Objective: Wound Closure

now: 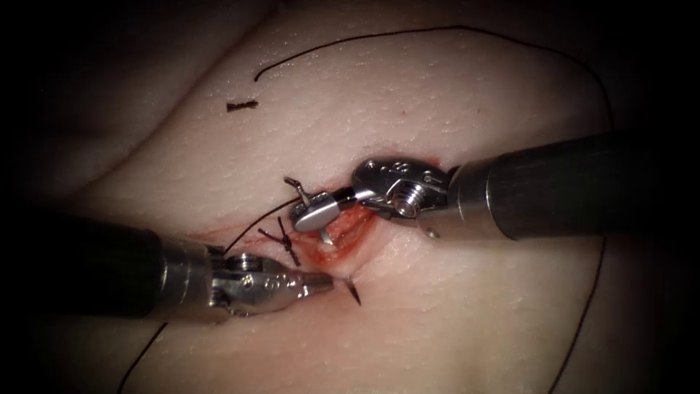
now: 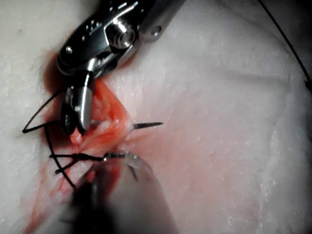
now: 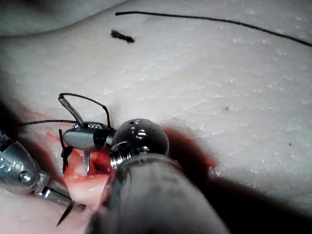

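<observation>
While the right tool (image 1: 315, 211) grips the needle (image 1: 321, 232) near its tail inside the cut (image 1: 343, 237), the tip (image 1: 354, 292) emerges at 5 o'clock, just beside the closed, empty-looking left tool (image 1: 321, 283).

No text, label, brand, number or sign can be read anywhere in these views. The metal of the two tools and the surface of the tissue (image 1: 452, 95) carry no legible marking.
</observation>
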Tool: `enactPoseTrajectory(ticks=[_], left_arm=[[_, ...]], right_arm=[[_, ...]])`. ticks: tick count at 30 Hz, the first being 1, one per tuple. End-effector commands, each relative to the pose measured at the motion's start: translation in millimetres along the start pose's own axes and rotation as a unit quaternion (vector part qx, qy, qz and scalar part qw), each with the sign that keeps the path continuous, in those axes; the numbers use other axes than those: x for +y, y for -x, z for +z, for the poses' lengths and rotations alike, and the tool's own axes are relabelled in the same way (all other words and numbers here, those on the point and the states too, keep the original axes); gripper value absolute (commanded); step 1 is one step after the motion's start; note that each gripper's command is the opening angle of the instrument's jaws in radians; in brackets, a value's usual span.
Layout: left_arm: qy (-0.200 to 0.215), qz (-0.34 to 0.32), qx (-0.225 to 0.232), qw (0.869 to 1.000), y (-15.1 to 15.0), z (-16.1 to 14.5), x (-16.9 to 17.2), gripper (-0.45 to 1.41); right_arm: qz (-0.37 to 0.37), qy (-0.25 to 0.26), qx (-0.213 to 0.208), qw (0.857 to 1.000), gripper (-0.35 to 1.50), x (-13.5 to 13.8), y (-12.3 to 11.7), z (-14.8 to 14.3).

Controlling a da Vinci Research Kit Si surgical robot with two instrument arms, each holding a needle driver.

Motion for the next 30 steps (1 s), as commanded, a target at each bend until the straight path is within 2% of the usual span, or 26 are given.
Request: enactPoseTrajectory(ticks=[1,5,13,18,21,22,23,24,25,26,27,30], left_arm=[[0.001,0.0,-0.001,1.0,0.3,0.7,0.6,0.02],[0.003,0.002,0.0,1.0,0.6,0.3,0.5,0.02],[0.004,0.002,0.0,1.0,0.6,0.2,0.4,0.02],[0.004,0.001,-0.002,1.0,0.3,0.0,0.4,0.02],[-0.002,0.005,0.013,1.0,-0.2,-0.7,0.9,0.07],[-0.006,0.015,0.019,1.0,-0.4,-0.8,1.1,0.1],[-0.015,0.035,0.034,0.999,-0.7,-1.2,1.5,0.21],[-0.02,0.042,0.041,0.998,-0.9,-1.4,1.7,0.26],[-0.025,0.051,0.049,0.997,-1.0,-1.6,1.8,0.31],[-0.033,0.063,0.058,0.996,-1.2,-1.8,1.9,0.36],[-0.05,0.096,0.082,0.991,-1.7,-2.2,2.1,0.49],[-0.065,0.12,0.112,0.984,-2.5,-3.0,2.5,0.56]], right_arm=[[0.036,0.0,0.001,0.999,-0.35,0.8,-0.2,1.0],[0.092,-0.001,-0.002,0.996,-0.35,0.6,0.7,1.0],[0.149,-0.003,-0.011,0.989,-0.35,0.0,3.1,0.8],[0.169,-0.006,-0.015,0.986,-0.35,-0.5,3.7,0.3],[0.175,0.006,0.013,0.984,-0.35,-0.5,3.4,-0.3],[0.176,0.018,0.025,0.984,-0.27,-0.2,3.1,-0.6],[0.156,0.032,0.034,0.987,0.37,0.2,2.6,-1.3],[0.141,0.042,0.04,0.988,0.81,0.4,2.2,-1.7],[0.13,0.054,0.05,0.989,1.01,0.7,1.7,-2.3],[0.121,0.058,0.059,0.989,1.16,1.0,1.2,-2.8],[0.119,0.063,0.08,0.988,1.29,1.4,0.4,-3.8],[0.104,0.077,0.088,0.988,1.33,1.5,-0.5,-5.1]])
